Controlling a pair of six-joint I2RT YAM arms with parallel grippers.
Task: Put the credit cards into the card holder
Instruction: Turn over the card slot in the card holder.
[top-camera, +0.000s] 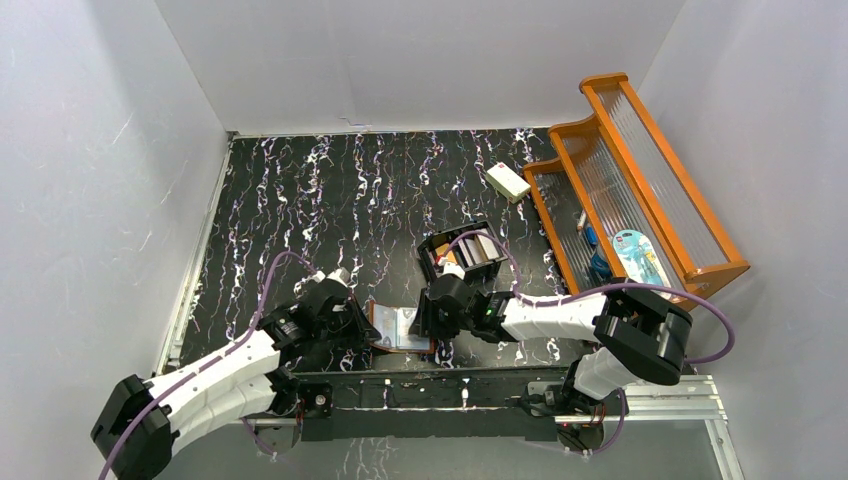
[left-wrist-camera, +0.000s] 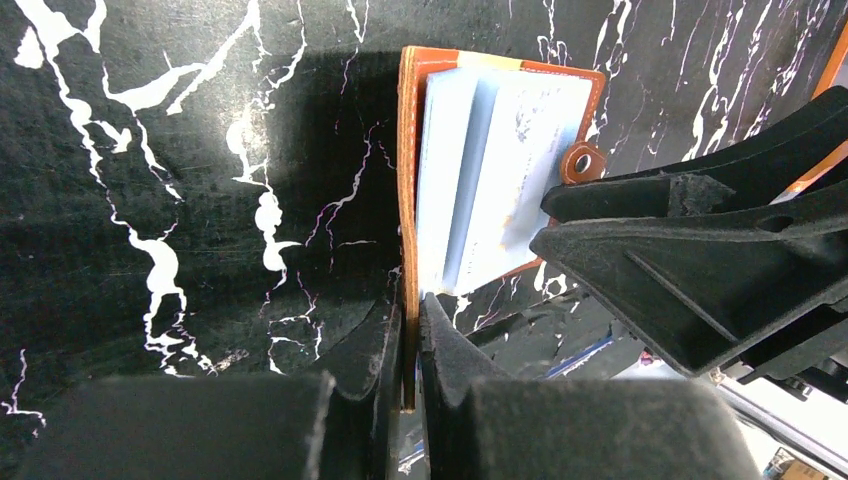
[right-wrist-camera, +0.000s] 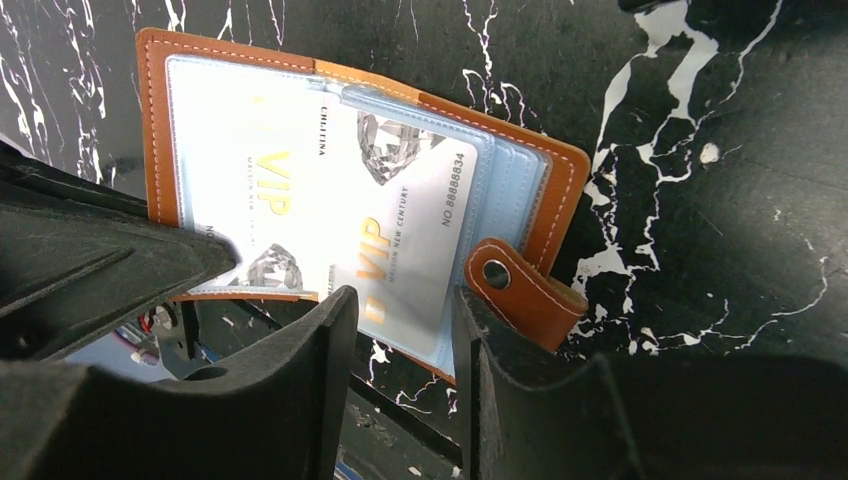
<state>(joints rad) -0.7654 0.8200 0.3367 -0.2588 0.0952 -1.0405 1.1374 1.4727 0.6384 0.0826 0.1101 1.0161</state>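
Observation:
The brown leather card holder (top-camera: 400, 328) lies open near the table's front edge, between my two grippers. My left gripper (left-wrist-camera: 410, 335) is shut on the edge of its brown cover (left-wrist-camera: 406, 200) and holds it open. In the right wrist view the holder (right-wrist-camera: 160, 130) shows pale blue slots with a light blue VIP card (right-wrist-camera: 400, 230) lying at an angle in the right slot and another VIP card (right-wrist-camera: 245, 180) on the left. My right gripper (right-wrist-camera: 405, 320) is open, its fingertips just over the near edge of the angled card, beside the snap tab (right-wrist-camera: 520, 290).
A black compartmented box (top-camera: 462, 255) with more cards standing in it is just behind the right gripper. A white block (top-camera: 508, 181) lies at the back right. An orange wooden rack (top-camera: 640, 190) stands along the right side. The left gripper's finger (right-wrist-camera: 100, 270) crowds the holder's left side.

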